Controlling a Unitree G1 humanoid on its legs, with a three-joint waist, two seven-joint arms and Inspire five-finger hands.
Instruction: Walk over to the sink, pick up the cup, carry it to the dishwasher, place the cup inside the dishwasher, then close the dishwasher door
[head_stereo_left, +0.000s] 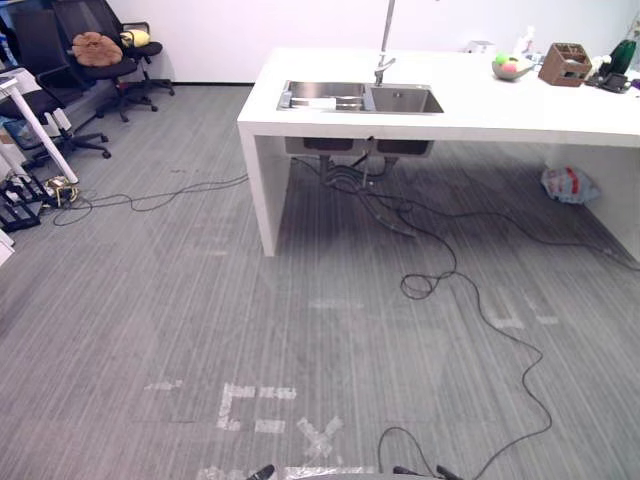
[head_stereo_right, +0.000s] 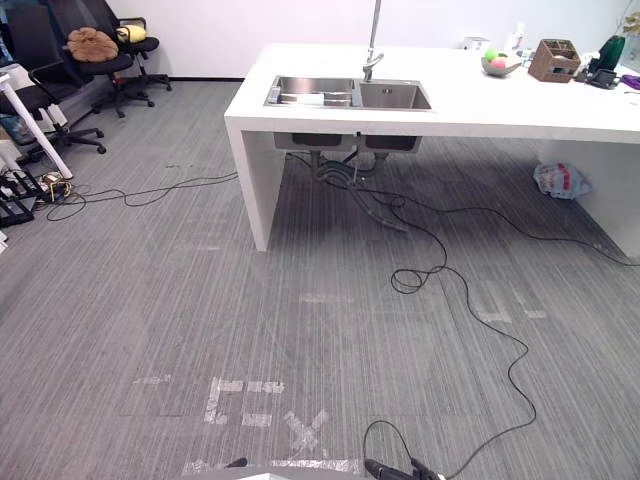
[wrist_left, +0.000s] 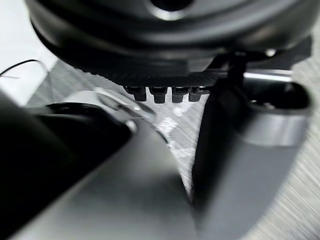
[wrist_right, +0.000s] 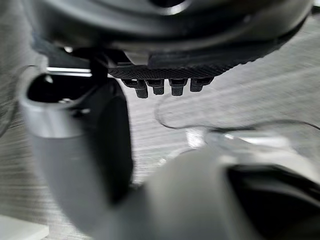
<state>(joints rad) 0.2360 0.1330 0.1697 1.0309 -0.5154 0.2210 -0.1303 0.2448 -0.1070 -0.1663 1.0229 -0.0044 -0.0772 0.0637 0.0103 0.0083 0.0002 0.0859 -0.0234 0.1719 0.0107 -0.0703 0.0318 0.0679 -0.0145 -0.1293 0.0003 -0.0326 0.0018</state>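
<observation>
Grey ribbed carpet floor (head_stereo_left: 200, 300) lies between the robot and a long white surface (head_stereo_left: 520, 105) with a slab leg at its near corner. Set into that surface is a stainless steel double sink (head_stereo_left: 400, 99), with a tall chrome tap (head_stereo_left: 385, 40) rising behind the divider. Farther right on the surface stand a small bowl of green and pink pieces (head_stereo_left: 510, 68) and a brown wooden box (head_stereo_left: 565, 64). A crumpled white plastic bag (head_stereo_left: 568, 184) lies on the floor beneath. Black office chairs (head_stereo_left: 90, 60) stand by the far left wall, and pale tape marks (head_stereo_left: 250, 405) cross the floor close by.

The cup cannot be made out from this far off. By the task it should be at the sink, where something pale lies in the left basin, too small to identify. The walk to the sink is not yet done.

The left hand (wrist_left: 160, 93) and the right hand (wrist_right: 177, 86) each show a row of short dark fingertips hanging loose, with nothing held in either.

A cup is probably light and rigid, and may be wet and slippery after sitting in a basin. Wrapping fingers and thumb around its body, below the rim, seems the safest hold. Its material is unknown, so it should be treated as breakable.
</observation>
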